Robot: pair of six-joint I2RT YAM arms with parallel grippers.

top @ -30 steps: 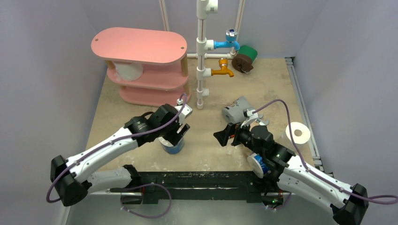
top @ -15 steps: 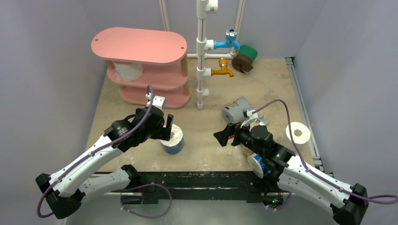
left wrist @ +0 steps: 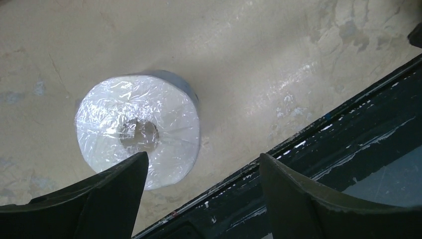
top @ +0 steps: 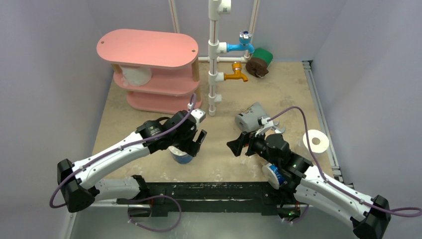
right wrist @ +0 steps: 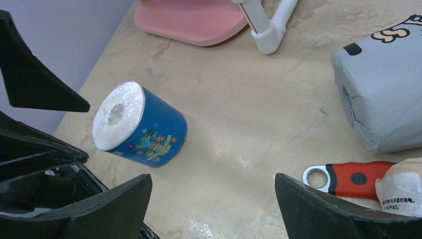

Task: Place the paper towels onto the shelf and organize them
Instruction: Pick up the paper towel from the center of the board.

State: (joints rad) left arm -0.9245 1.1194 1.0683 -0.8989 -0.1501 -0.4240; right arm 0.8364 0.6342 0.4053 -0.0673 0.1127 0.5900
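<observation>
Near the front edge of the table (top: 278, 94), left gripper (left wrist: 202, 156) hovers above an upright blue-wrapped roll (left wrist: 137, 130) — jaws wide, empty. Likely the pick-up step: next, centre, close, carry to the pink shelf (top: 149, 50).

We get top view from high behind arm bases, tilted down over whole table (top: 288, 99). Our left wrist view looks nearly straight down from close above, left fingers (left wrist: 114, 199) at bottom edge, blue-wrapped roll (left wrist: 138, 130) left of centre, dark rail (left wrist: 338, 149) on right. Our right wrist view sits low, faces left and away across table, right fingers (right wrist: 323, 209) at bottom corners. We find blue-wrapped roll in all three views; shelf (right wrist: 191, 20) base shared by top and right wrist views.
</observation>
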